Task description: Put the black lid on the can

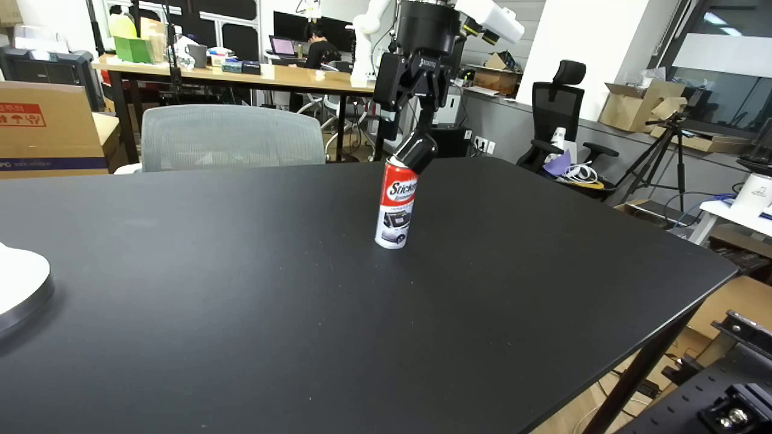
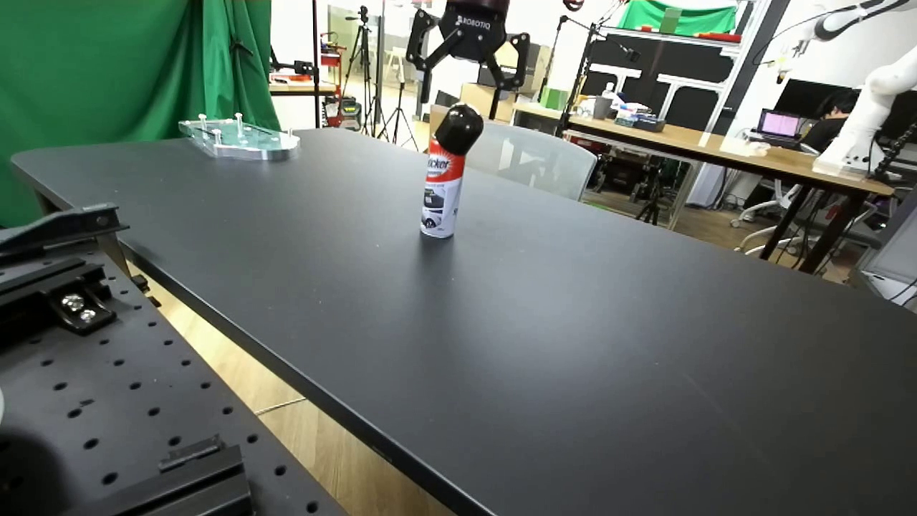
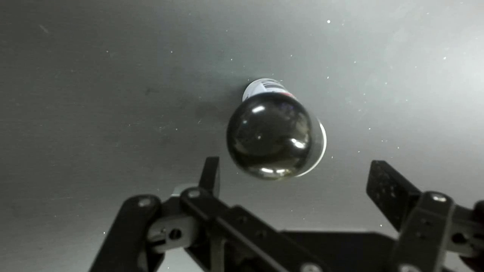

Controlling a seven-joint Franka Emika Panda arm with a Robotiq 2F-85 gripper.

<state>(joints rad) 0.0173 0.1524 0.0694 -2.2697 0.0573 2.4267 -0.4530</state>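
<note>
A slim white spray can [image 1: 394, 220] with a red label [image 1: 401, 191], the word "Sticker" partly legible, stands on its base on a matte black worktop [image 1: 241, 289], its top facing up for capping. The glossy black lid [image 3: 269, 136] rests on that top but askew: in both exterior views it tips to one side like a cocked hat, and the wrist view shows a pale crescent of the can's rim [image 3: 323, 142] bare. It is probably balanced on the edge or snagged on something beneath; its underside is hidden. By this reading the lid is over the right place yet not seated. The robot's jaws hang just over it, spread wider than the lid and grasping nothing; no contact shows in the wrist view. That pose would suit straddling the lid to straighten it, or pressing from above, though a push on the high side might tip it off.
</note>
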